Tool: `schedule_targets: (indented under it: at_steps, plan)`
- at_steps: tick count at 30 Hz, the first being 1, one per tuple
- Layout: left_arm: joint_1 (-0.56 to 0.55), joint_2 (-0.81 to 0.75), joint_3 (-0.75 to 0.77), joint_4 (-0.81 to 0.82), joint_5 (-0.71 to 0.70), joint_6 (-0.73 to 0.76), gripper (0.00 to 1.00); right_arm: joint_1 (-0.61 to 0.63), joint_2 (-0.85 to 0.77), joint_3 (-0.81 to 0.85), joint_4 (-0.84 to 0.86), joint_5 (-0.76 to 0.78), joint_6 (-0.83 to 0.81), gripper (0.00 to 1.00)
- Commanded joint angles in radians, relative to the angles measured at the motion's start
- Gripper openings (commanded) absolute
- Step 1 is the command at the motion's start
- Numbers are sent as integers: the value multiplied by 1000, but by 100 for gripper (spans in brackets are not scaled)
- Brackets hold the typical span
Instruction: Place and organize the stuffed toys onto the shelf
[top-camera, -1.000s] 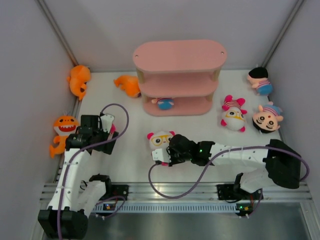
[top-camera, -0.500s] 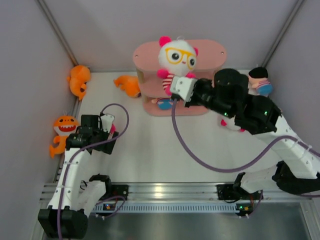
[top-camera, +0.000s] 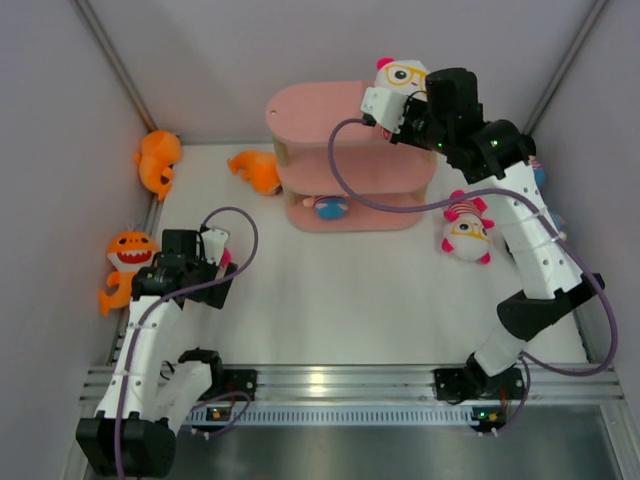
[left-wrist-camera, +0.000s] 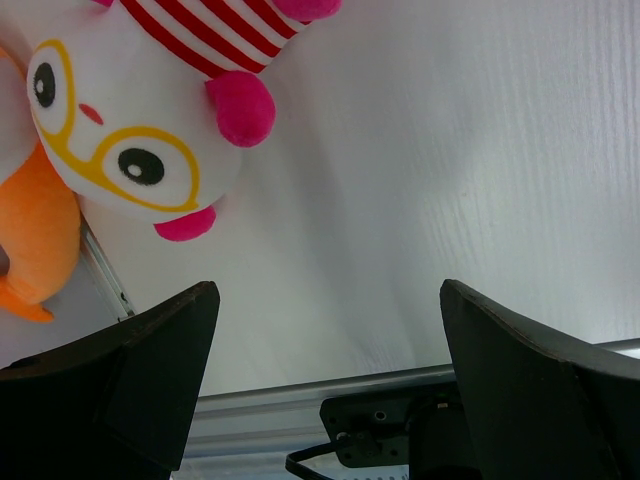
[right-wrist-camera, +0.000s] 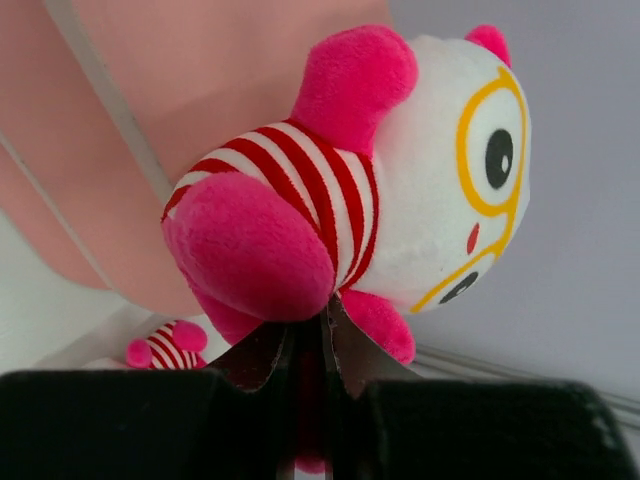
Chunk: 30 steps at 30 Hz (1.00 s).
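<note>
The right claw (top-camera: 390, 98) is pressed together on a pink limb of a glasses toy (top-camera: 404, 73) and holds it over the right end of the shelf (top-camera: 320, 112), above the top board near its back edge. Whether the toy touches the board cannot be told. In the right wrist view the claw (right-wrist-camera: 305, 345) nips that pink limb at the very bottom of the toy (right-wrist-camera: 370, 180). The striped body and white face rise just above the fingertips, turned sideways so the yellow glasses face right. The pink shelf (right-wrist-camera: 200, 70) is behind it on the left, and the grey wall on the right.

The left claw (top-camera: 195, 268) hangs low over the table (top-camera: 330, 310) near the left wall, its fingers spread wide with nothing between them. In the left wrist view a 2nd glasses toy (left-wrist-camera: 140, 130) lies on the table beyond the claw (left-wrist-camera: 325, 310), off toward its left finger and apart from both tips. Its head touches the 3rd shark (left-wrist-camera: 35, 230).

An orange shark (top-camera: 158, 160) lies in the far left corner, a 2nd shark (top-camera: 258, 170) just beside the shelf's left end, and the 3rd shark (top-camera: 128, 258) against the left wall. A blue doll (top-camera: 328, 206) rests on the shelf's bottom board. A 3rd glasses toy (top-camera: 466, 228) lies on the table to the right of the shelf.
</note>
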<state>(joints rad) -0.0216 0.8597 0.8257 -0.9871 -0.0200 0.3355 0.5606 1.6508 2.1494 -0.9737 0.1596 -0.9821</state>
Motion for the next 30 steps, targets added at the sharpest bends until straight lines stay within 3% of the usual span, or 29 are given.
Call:
schedule_targets:
  at_steps: [1,4,6,7,8,11,14,17,19,21,24,26,28,30]
  plan:
    - [5,-7,-7,39,-3,2,98,-85,-25,63,-16,-135,-45,6]
    - [5,-8,-7,39,-3,4,98,-105,-40,43,-25,-230,-64,8]
    - [5,-8,-7,41,-5,4,98,-114,-46,41,-33,-255,-64,15]
    - [5,-8,-7,41,-5,2,98,-116,-52,38,-34,-256,-66,21]
    - [5,-10,-7,41,-6,0,98,-117,-59,30,-31,-258,-67,40]
    - [5,-8,-7,39,-5,2,98,-116,-92,-14,6,-253,-63,69]
    - [5,-11,-7,41,-3,0,98,-116,-144,-63,85,-221,-17,83]
    - [5,-10,-7,41,-3,3,98,-119,-250,-138,257,-229,103,86]
    - [5,-10,-7,41,-3,4,98,-117,-385,-267,472,-210,323,91]
    - [5,-11,-7,41,-3,2,98,-119,-524,-380,585,-79,510,98]
    - [5,-16,-7,39,-3,4,98,-120,-652,-662,632,174,812,98]
    - [5,-16,-7,41,-1,3,98,-129,-693,-790,633,346,902,98]
    - [5,-16,-7,41,0,4,98,-177,-735,-975,630,368,1059,98]
    - [5,-17,-7,41,0,5,98,-276,-753,-1083,650,279,1166,98]
